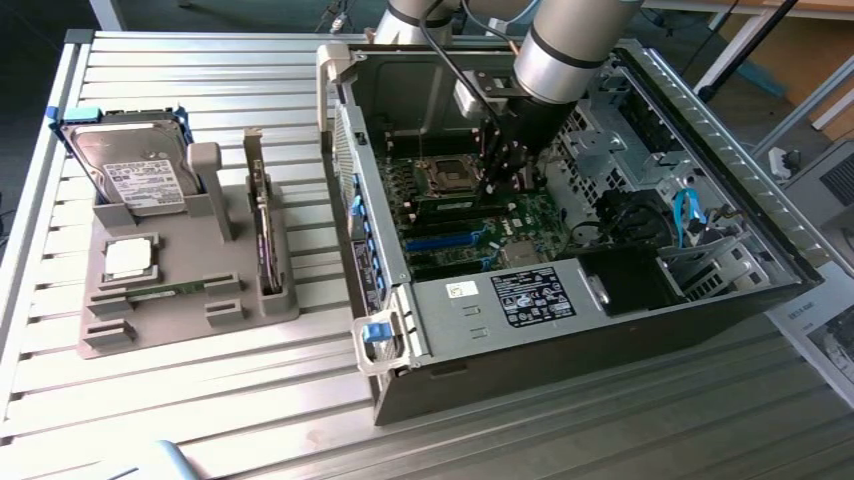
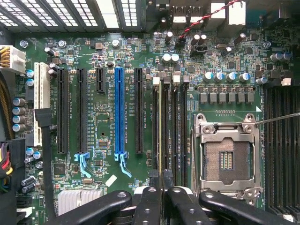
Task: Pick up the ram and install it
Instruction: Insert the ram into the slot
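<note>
Exterior view, L to R: slatted metal worktop (image 1: pixel 200 420) carries a grey moulded parts tray (image 1: pixel 160 335) on the exterior view's left. In the tray, a silver hard drive w/ white label (image 1: pixel 127 170) stands propped at the back. A square silver processor chip (image 1: pixel 127 258) lies flat in front of it. A second green memory stick (image 1: pixel 167 291) lies in a narrow groove just below the chip. An upright expansion card (image 1: pixel 271 240) sits in a slot at the tray's far side.

Next over is an open grey-and-black PC case (image 1: pixel 447 310), lying on its side w/ the green motherboard (image 1: pixel 527 215) exposed. A silver-and-black robot arm (image 1: pixel 561 50) reaches down into the case, its black claw (image 1: pixel 505 180) just above the board, approx. mid-board.

Wrist view: claw (image 2: pixel 161 174) is clamped on the long thin green ram stick (image 2: pixel 160 126), seen edge-on. The stick runs along one of the black memory slots, between the blue expansion slot (image 2: pixel 119 112) and the square metal CPU socket (image 2: pixel 226 157). Can't tell whether it is fully seated.
</note>
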`<state>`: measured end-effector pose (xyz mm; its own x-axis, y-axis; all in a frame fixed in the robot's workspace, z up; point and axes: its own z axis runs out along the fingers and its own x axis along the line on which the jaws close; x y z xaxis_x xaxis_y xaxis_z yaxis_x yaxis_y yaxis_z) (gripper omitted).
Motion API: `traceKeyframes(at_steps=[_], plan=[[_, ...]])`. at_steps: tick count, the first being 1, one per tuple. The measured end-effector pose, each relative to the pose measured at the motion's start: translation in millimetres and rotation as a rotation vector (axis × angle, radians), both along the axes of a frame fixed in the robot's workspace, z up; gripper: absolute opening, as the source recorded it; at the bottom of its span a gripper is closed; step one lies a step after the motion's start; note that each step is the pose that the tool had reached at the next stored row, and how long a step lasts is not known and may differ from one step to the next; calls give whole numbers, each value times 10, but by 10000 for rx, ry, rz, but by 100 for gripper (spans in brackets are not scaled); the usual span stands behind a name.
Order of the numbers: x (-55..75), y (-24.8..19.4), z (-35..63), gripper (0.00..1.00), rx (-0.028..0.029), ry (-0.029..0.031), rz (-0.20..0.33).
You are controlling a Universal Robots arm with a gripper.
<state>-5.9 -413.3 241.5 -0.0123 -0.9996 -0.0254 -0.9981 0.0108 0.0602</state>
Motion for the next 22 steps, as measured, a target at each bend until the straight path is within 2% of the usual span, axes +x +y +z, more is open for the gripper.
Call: traceKeyframes(at_steps=[22], plan=[[0, -11, 0, 12, 2, 0, 79]])
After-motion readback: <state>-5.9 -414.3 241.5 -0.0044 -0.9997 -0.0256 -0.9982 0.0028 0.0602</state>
